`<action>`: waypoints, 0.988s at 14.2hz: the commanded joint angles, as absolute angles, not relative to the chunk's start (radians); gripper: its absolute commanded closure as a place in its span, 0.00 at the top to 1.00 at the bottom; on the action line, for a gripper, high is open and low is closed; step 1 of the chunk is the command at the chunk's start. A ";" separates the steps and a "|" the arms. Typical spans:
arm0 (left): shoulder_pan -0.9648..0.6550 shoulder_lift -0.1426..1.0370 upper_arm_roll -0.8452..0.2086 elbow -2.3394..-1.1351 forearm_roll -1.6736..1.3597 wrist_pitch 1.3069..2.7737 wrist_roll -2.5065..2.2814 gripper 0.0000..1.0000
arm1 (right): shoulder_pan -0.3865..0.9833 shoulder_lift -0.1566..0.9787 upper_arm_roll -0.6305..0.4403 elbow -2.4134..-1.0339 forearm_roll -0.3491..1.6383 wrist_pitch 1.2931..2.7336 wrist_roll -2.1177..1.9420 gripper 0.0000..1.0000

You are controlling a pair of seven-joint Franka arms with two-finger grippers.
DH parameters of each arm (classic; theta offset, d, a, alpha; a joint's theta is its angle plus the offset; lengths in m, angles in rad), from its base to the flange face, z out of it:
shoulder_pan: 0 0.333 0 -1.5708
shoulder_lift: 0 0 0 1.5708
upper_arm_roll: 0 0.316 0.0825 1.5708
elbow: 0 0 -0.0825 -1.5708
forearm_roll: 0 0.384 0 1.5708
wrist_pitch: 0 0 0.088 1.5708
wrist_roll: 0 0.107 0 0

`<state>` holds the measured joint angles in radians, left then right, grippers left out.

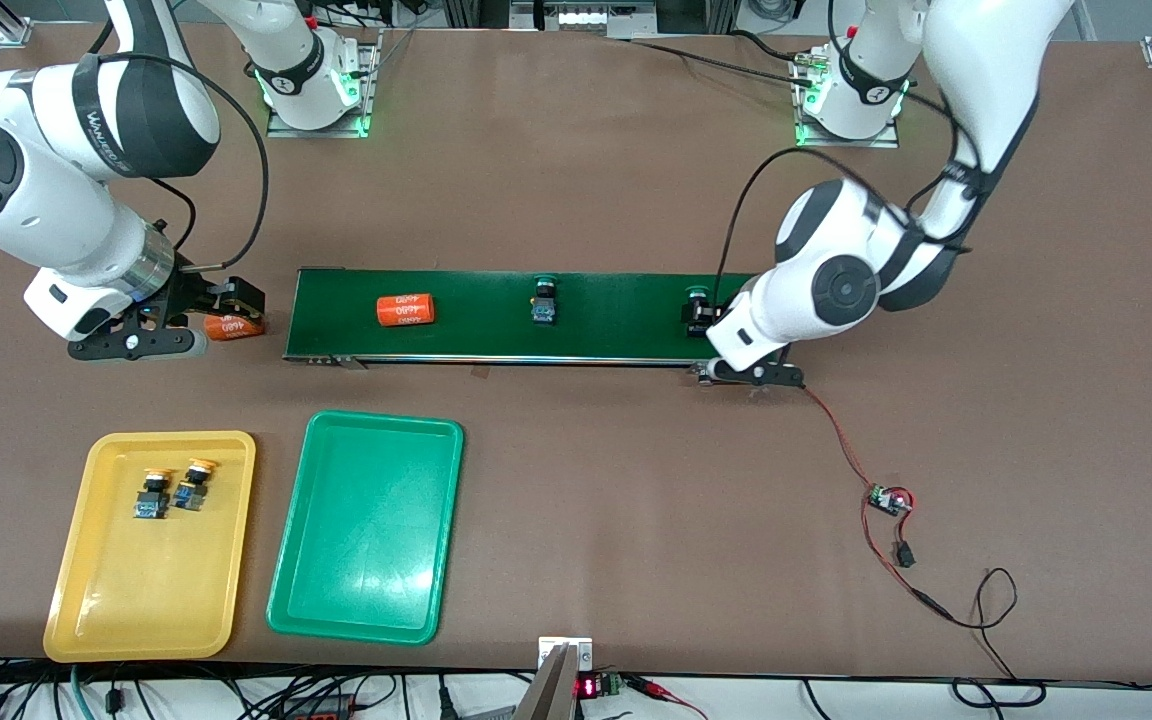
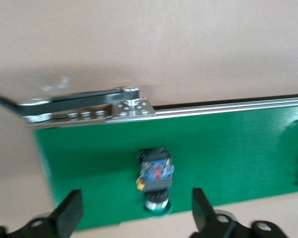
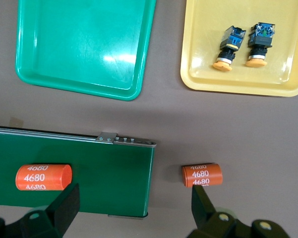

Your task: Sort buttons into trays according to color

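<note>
Nearest the front camera lie the two trays, side by side: the yellow tray point(image 1: 86, 610) at the right arm's end of the table, the green tray point(image 1: 336, 600) just beside it toward the middle. Two yellow-capped buttons point(image 1: 168, 488) lie on their sides in the yellow tray, close together in its farther half; the green tray holds nothing. Farther off runs the dark green belt point(image 1: 616, 335). On it, from the right arm's end onward, lie an orange cylinder point(image 1: 406, 309) printed "4680", a green-capped button point(image 1: 544, 298) near the middle, and a second green-capped button point(image 1: 697, 307) at the left arm's end — this one sits on the belt between the spread fingers of the left gripper point(image 2: 136, 218), which touch nothing; its cap faces the farther belt edge. A second orange cylinder point(image 1: 233, 326) lies on the table just off the belt's other end. The right gripper point(image 3: 134, 208) hangs over that end of the belt — fingers wide apart and empty, one to each side of the belt's edge. The table point(image 1: 636, 520) is brown.
</note>
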<state>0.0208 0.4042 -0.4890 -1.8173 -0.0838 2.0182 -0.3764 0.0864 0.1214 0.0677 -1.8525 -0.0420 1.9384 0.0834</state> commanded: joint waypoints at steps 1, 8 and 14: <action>0.011 0.249 -0.387 -1.822 -0.086 1.933 -0.374 1.00 | 0.097 0.109 0.075 -1.864 -0.041 1.925 0.149 1.00; -0.029 0.052 -0.094 -1.824 -0.028 1.726 -0.028 1.00 | 0.265 0.161 0.075 -1.882 -0.041 1.902 0.310 1.00; -0.029 0.070 -0.095 -1.527 0.106 1.384 0.020 1.00 | 0.330 0.192 0.075 -1.930 -0.040 2.040 0.409 1.00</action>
<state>-0.0119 0.0261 -0.0983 -1.6911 0.1027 1.5182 0.0016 0.3087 0.2013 0.0814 -1.8908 -0.0411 1.9808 0.3745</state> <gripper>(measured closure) 0.000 0.000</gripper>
